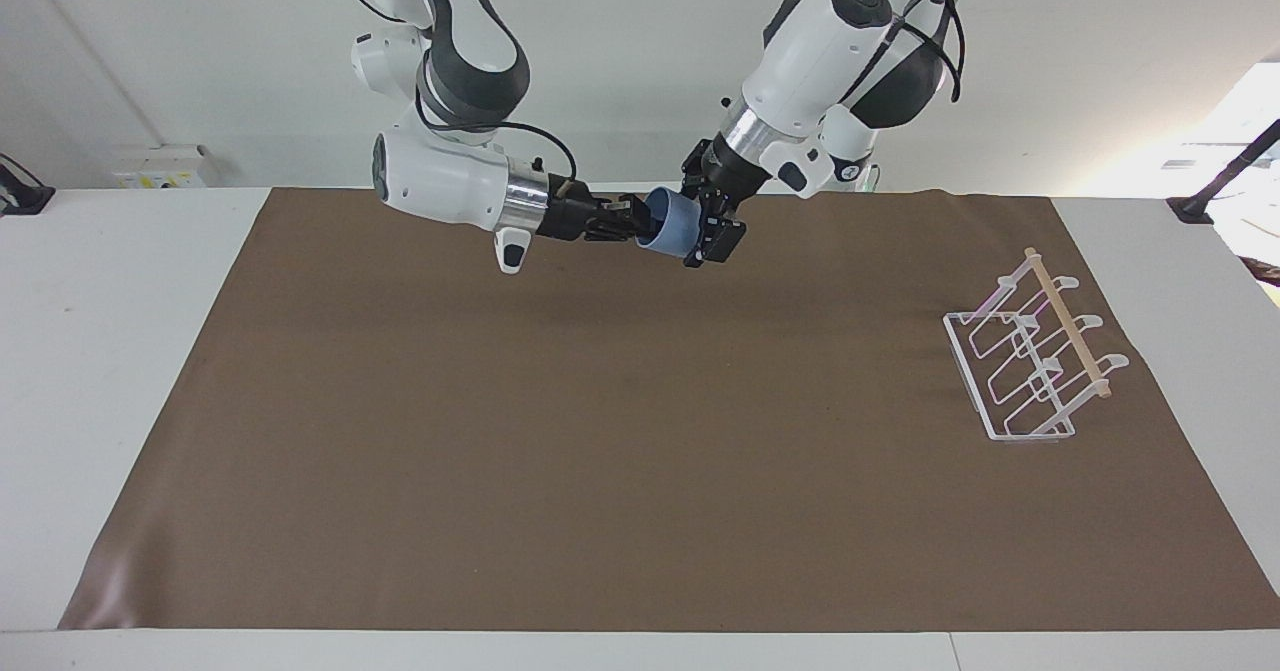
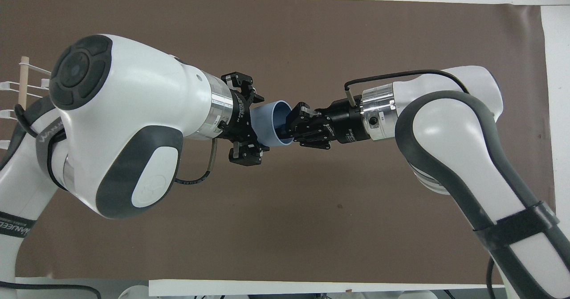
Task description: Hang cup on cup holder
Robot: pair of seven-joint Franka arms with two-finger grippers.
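Two grippers meet on one small light-blue plastic tumbler cup (image 1: 672, 224) (image 2: 270, 127), held on its side in the air over the robots' end of the brown paper mat (image 1: 640, 431).

Right gripper (image 1: 628, 223) (image 2: 295, 126): jaws clamped on the cup's rim, one finger inside the mouth, one outside. Left gripper (image 1: 712, 228) (image 2: 249, 127): jaws spread apart, straddling the cup's closed end, one finger on each side of the wall; can't tell whether the pads touch.

Nothing lies on the mat under or around the cup. The small white wire-like cup holder with the light wooden dowel on top (image 1: 1035, 356) (image 2: 22, 89) stands on the mat toward the left arm's end of the desk (image 1: 110, 351), well apart from both grippers and farther from the robots than the spot the cup hangs over. In the overhead view the left arm's body hides most of it; only the dowel end and some prong tips show.

Pose: right forearm runs close to level, wrist pointing toward the left arm's end. Left arm comes down from high, forearm slanting steeply, gripper angled down at the cup. Both grippers are almost nose to nose with the cup between them.
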